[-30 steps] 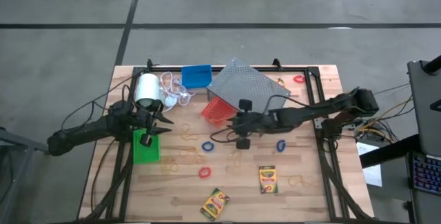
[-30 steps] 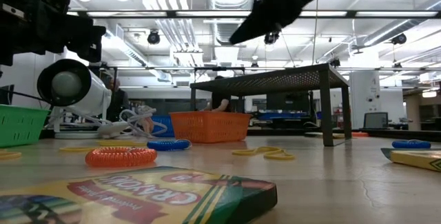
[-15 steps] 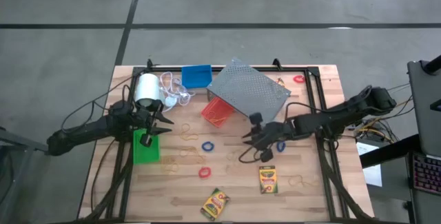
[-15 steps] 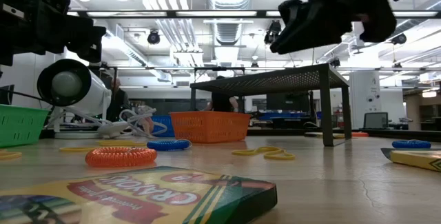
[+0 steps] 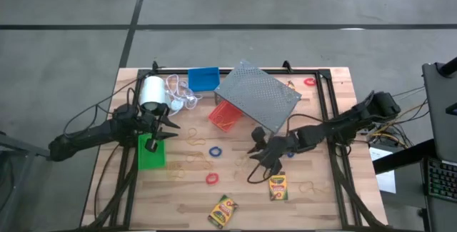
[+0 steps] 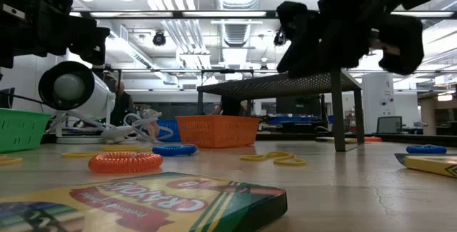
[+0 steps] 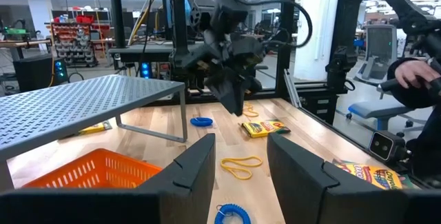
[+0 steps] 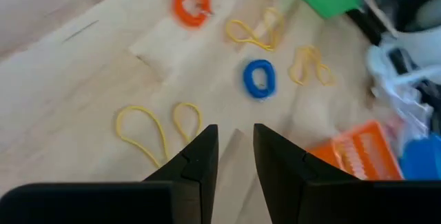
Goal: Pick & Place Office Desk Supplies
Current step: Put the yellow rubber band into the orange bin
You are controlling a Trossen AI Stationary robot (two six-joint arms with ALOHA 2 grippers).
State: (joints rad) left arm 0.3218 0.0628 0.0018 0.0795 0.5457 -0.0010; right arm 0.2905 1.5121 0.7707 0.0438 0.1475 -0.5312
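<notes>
The right gripper has swung from the red-orange bin toward the tabletop's near edge — fingers narrowly parted, empty — likely lining up on a crayon box.

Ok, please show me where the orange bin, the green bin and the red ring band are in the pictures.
orange bin [image 5: 226,116]: high view, on its open inside, beside the rack.
green bin [image 5: 151,152]: high view, on the middle of the bin.
red ring band [image 6: 125,163]: low view, on the front of the coil.
</notes>
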